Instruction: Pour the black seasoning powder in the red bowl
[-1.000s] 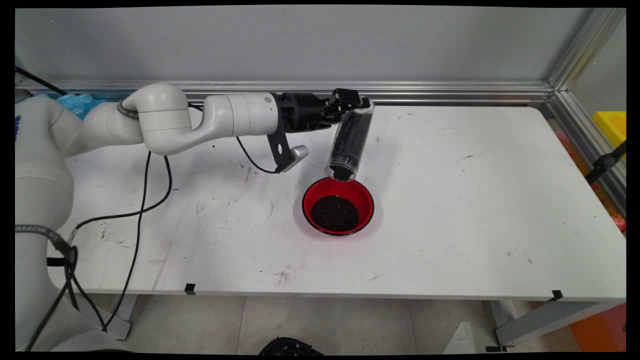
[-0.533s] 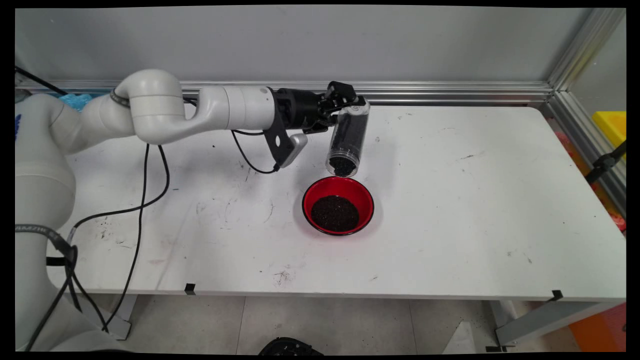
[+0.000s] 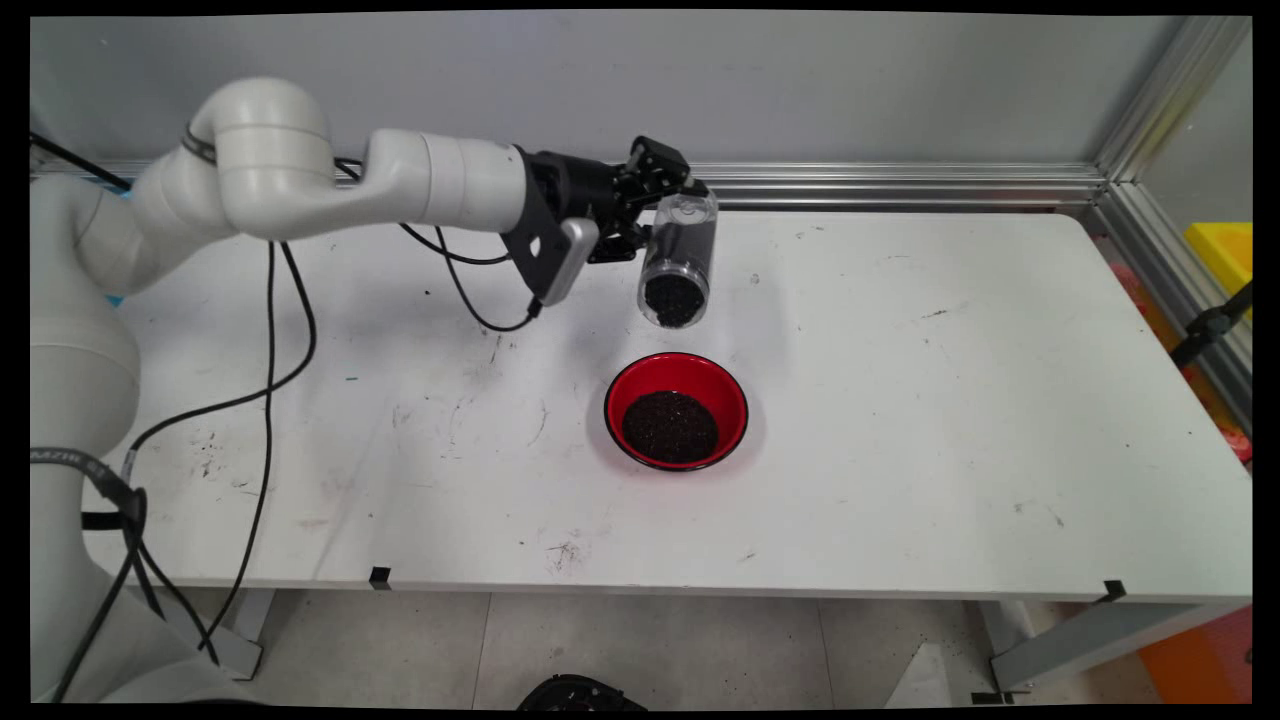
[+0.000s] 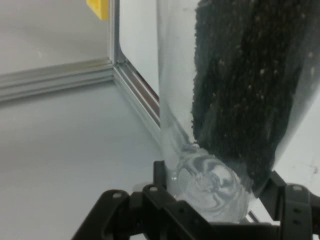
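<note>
My gripper [image 3: 668, 207] is shut on the closed end of a clear plastic jar [image 3: 677, 262], which hangs in the air behind a red bowl [image 3: 676, 372]. The jar is tilted, with its open mouth facing down and toward the camera, and dark grains [image 3: 673, 300] show at the mouth. In the hand view the jar [image 4: 210, 115] fills the middle, partly full of the black grains [image 4: 245, 90], its base caught between the black fingers [image 4: 165, 197]. The red bowl stands on the white table with a heap of the same black grains [image 3: 670, 426] in it.
An aluminium rail [image 3: 900, 185] runs along the table's back edge and down the right side. Black cables [image 3: 270, 350] hang from the arm over the table's left part. A yellow box [image 3: 1225, 250] sits beyond the right rail.
The arm has risen and drawn back to the left, lifting the jar away from the bowl. The jar's mouth has swung up from over the bowl's rim toward level.
</note>
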`<state>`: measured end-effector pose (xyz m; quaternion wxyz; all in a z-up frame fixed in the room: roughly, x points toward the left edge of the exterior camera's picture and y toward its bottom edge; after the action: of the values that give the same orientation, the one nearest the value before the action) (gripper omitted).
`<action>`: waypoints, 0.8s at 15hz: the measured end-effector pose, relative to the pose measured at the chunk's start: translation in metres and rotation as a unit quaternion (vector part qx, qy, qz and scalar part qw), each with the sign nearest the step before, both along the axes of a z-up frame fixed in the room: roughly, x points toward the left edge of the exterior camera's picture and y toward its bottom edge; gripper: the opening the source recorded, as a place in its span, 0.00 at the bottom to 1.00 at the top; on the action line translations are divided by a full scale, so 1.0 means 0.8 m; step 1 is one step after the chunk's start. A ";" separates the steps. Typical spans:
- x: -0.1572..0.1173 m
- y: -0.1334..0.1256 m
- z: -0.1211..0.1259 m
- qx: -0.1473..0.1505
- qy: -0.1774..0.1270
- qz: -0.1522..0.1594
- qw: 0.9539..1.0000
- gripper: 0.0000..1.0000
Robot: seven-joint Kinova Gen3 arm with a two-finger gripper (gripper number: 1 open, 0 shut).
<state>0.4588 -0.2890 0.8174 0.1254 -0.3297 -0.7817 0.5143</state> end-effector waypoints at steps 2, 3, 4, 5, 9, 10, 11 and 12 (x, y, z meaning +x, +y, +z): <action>0.009 0.002 0.011 0.027 0.010 0.011 1.000 0.00; 0.013 0.004 0.016 0.039 0.013 0.015 0.999 0.00; 0.018 0.005 0.021 0.052 0.017 0.020 0.998 0.00; 0.024 0.007 0.027 0.064 0.020 0.025 0.997 0.00; 0.046 0.010 0.044 0.110 0.038 0.047 0.992 0.00; 0.051 0.011 0.048 0.124 0.045 0.054 0.990 0.00; 0.055 0.011 0.050 0.133 0.049 0.059 0.988 0.00; 0.060 0.012 0.052 0.147 0.057 0.067 0.985 0.00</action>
<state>0.5064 -0.2797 0.8593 0.1817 -0.2246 -0.8608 0.4191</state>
